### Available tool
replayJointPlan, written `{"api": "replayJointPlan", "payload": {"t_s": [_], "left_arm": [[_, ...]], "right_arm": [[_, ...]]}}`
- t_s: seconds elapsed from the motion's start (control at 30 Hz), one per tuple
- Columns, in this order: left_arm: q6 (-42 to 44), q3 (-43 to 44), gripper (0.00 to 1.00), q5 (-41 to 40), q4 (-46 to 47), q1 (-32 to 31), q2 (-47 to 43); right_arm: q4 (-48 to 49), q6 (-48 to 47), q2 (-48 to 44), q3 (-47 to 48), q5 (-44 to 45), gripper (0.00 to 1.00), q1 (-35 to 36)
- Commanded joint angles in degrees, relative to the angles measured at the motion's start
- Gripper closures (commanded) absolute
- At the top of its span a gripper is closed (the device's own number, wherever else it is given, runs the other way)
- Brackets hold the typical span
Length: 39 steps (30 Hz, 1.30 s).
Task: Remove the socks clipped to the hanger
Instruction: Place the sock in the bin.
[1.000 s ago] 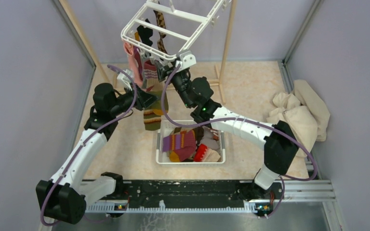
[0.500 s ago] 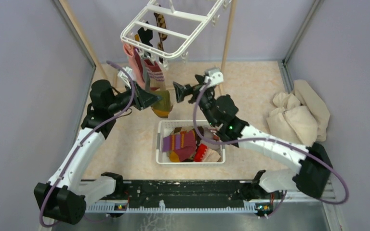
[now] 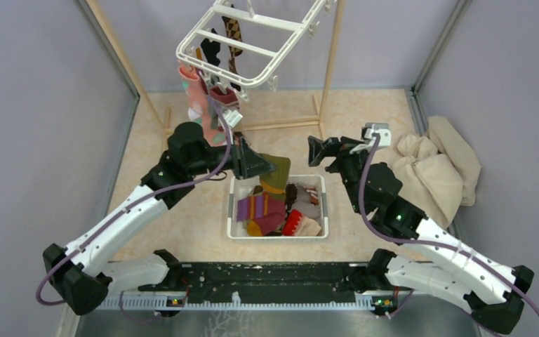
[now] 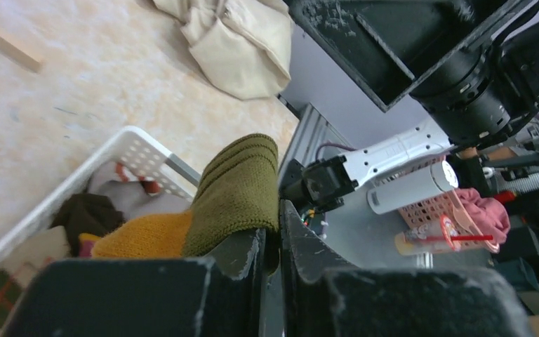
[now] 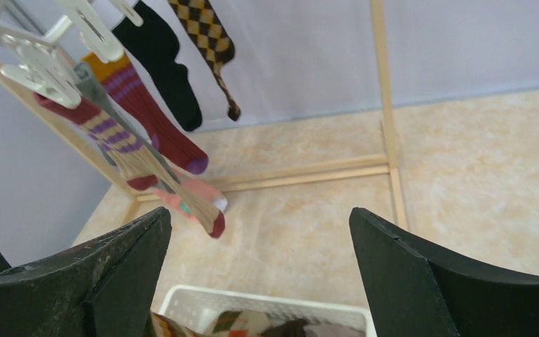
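Olive sock (image 4: pixel 238 182) is clamped in your left gripper (image 4: pixel 272 235), hanging over the rim of the basket (image 3: pixel 325 207) beneath it. Your right gripper (image 5: pixel 258 217) stands wide apart and empty; up ahead of it the hanger (image 3: pixel 242 43) has socks (image 5: pixel 151 112) clipped along its edge, with a rack (image 5: pixel 386 105) post just behind. Past your left fingers, a tube's (image 4: pixel 414 242) red print is too blurred to read.

No text, label, brand, number or sign can be read in any view, a red marking on a small tan container (image 4: pixel 417 243) too blurred to be made out
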Motion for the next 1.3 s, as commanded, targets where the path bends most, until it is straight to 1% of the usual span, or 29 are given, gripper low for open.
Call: {"api": "replayJointPlan", "payload": {"t_s": [0.0,0.1,0.23,0.33,0.43,0.57,0.7,0.8,0.93,1.1,1.27], "left_arm": [[-1.1,0.6,0.86,-7.5,2.3,-8.2,3.0],[-1.6,0.2,0.86,-10.4,4.2,-13.1,6.5],[-2.0,-1.1,0.86,-13.1,8.0,-17.5,10.8],[-0.8,-3.2,0.86,-14.6,9.7,-18.0,14.0],[0.2,-4.7,0.87,-15.1,9.4,-17.9,17.0],[-0.4,-8.2,0.82,-15.2,12.6,-17.9,19.8],[0.1,-10.2,0.78,-17.3,14.3,-17.8,22.8],[0.2,-10.9,0.77,-17.3,15.3,-17.7,24.8],[-0.3,-11.4,0.69,-17.6,15.7,-17.6,27.2],[-3.1,-12.5,0.51,-18.8,12.8,-17.5,27.4],[-4.3,-14.5,0.45,-20.0,9.1,-17.5,23.4]], "right_arm": [[-12.1,4.1,-4.1,2.6,3.4,0.01,-0.4],[-14.9,4.8,-6.6,2.0,3.8,0.01,-0.4],[-17.3,5.8,-10.5,0.0,4.4,0.01,-0.4],[-19.0,6.8,-13.0,-1.2,4.4,0.01,-0.3],[-20.9,7.4,-14.5,-2.1,4.2,0.01,-0.4],[-22.3,8.0,-16.1,-3.3,3.8,0.01,-0.4],[-22.4,8.5,-15.9,-4.3,2.4,0.01,-0.4],[-22.3,8.8,-15.1,-4.8,1.4,0.01,-0.4],[-22.0,9.3,-14.0,-5.6,-0.1,0.01,-0.4],[-21.5,9.9,-12.2,-6.2,-1.4,0.01,-0.4],[-21.4,9.7,-9.2,-6.2,-1.8,0.01,-0.4]]}}
